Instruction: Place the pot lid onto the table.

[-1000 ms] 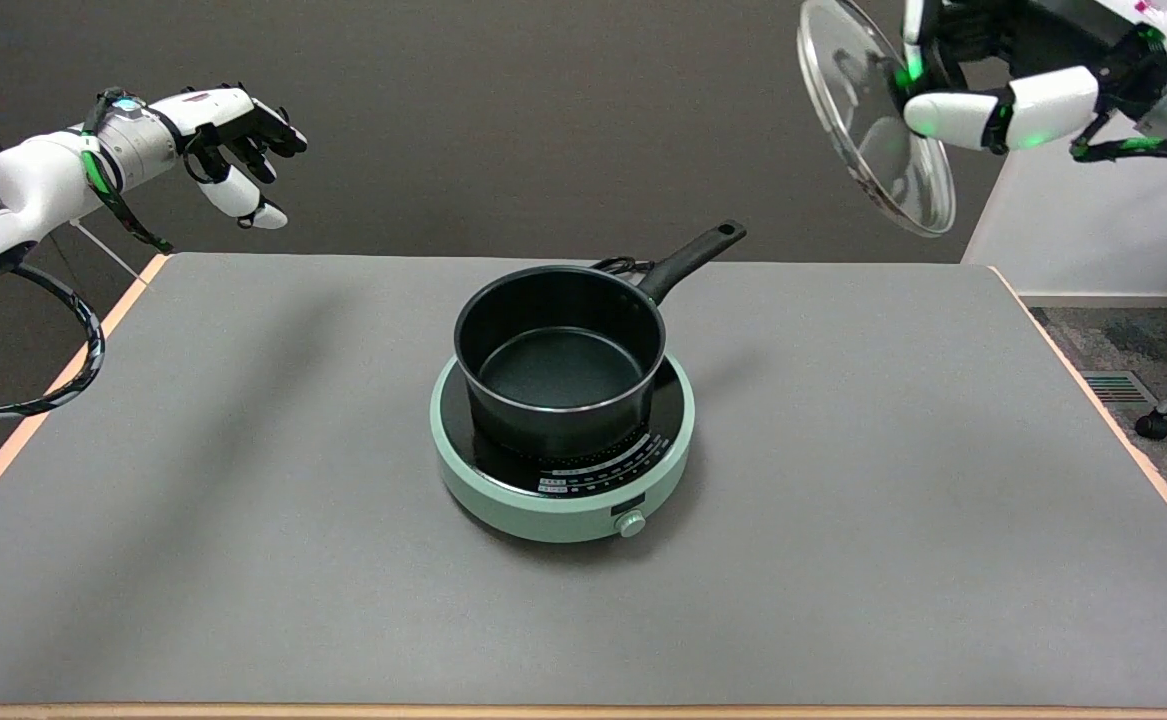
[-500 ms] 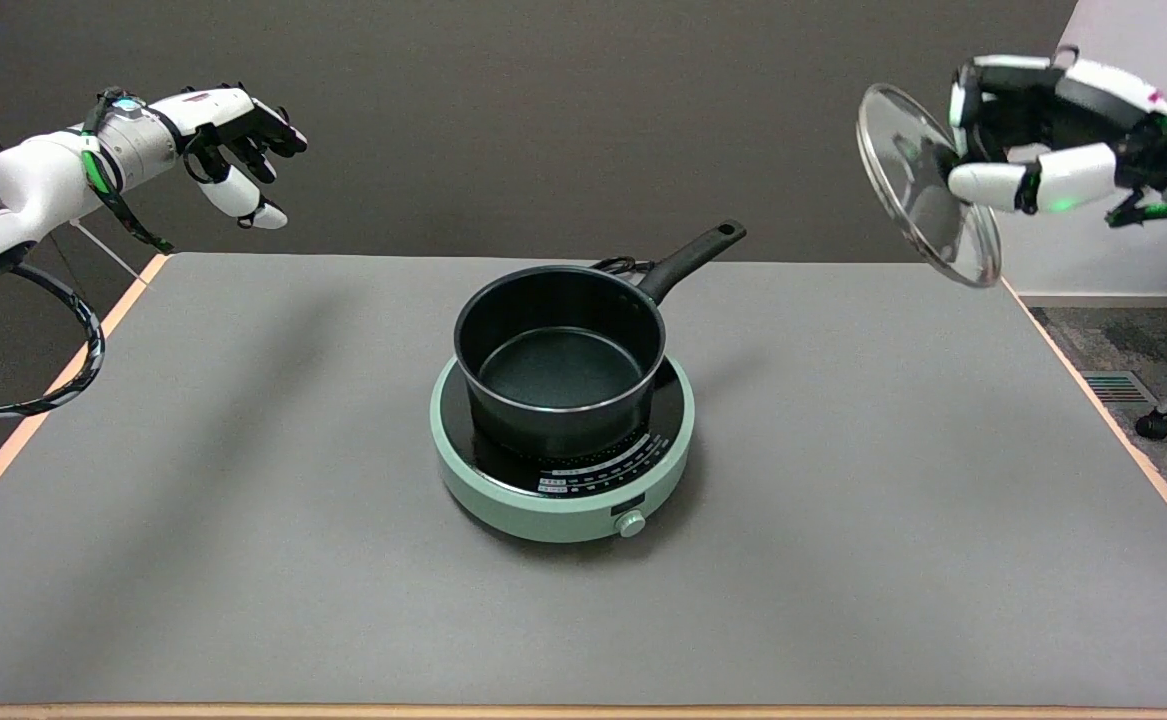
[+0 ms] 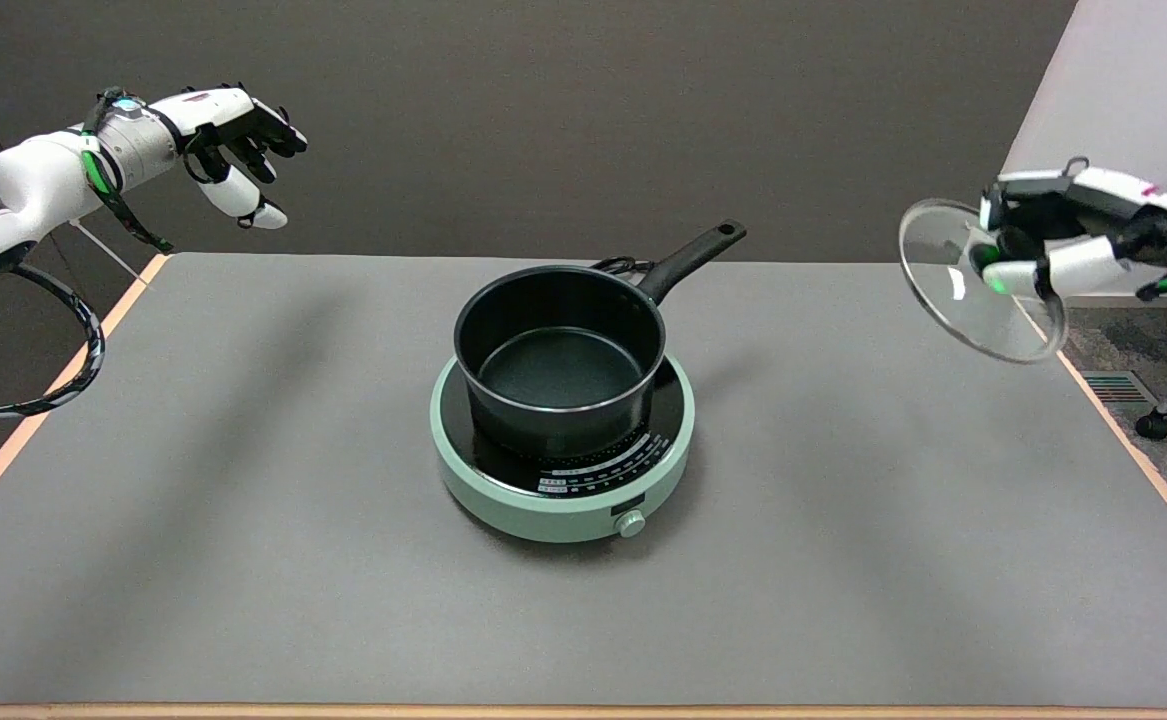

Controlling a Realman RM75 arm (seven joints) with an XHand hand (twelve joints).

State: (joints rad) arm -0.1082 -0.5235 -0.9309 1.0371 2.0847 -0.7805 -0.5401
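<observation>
**A:** Where is the pot lid (image 3: 955, 290) at this moment?

**B:** In the air above the table's far right edge, clear of the surface. The right hand (image 3: 1063, 245) grips it from the right side, fingers closed around the knob at its middle, and the glass disc is tilted, its lower rim toward the table's (image 3: 243, 500) right border.

**A:** And the pot (image 3: 560, 358) it belongs to?

**B:** At the table's centre, uncovered, seated on the round pale green cooker (image 3: 563, 480). Its black handle points to the far right. The cooker's dial faces the near edge.

**A:** How far is the lid from the pot?

**B:** Well apart; bare grey tabletop lies between them.

**A:** Anything else in view?

**B:** The left hand (image 3: 233, 135) hangs in the air over the far left corner, fingers curled loosely, holding nothing
</observation>
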